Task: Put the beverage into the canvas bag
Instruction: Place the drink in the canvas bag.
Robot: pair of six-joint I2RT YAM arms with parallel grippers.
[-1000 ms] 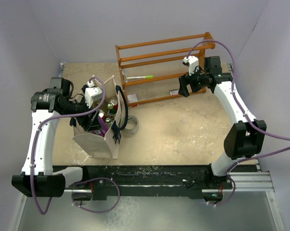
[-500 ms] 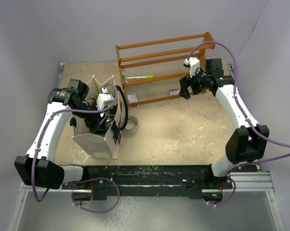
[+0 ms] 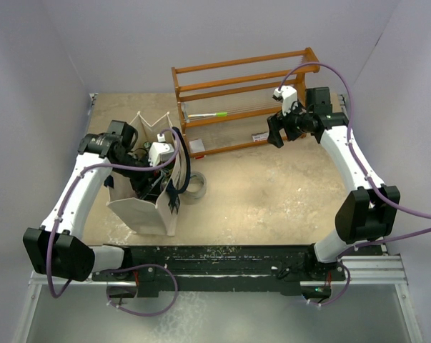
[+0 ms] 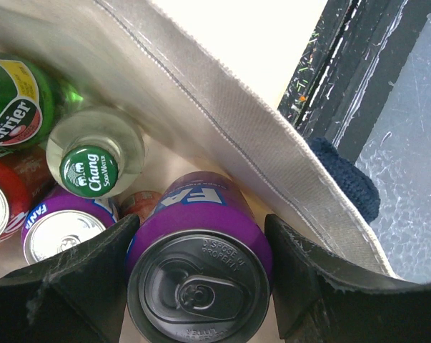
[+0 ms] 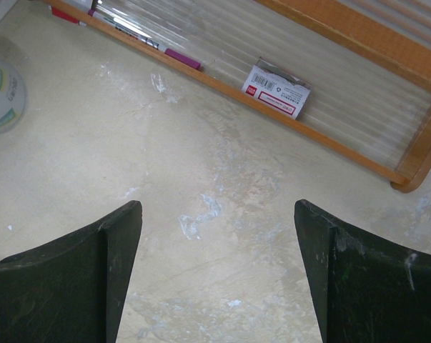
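Now your left gripper (image 4: 201,225) has swung in over the cream canvas tote bag (image 3: 140,211) and dipped inside, clamped on the purple Fanta soda can (image 4: 197,286). Whether the can has reached the bottom is unclear, but release looks next. Your right gripper (image 5: 216,246) hangs spread and empty.

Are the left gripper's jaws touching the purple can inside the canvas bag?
Touching. In the left wrist view the left gripper has the purple can between its jaws, both pressed against its sides with no gap.
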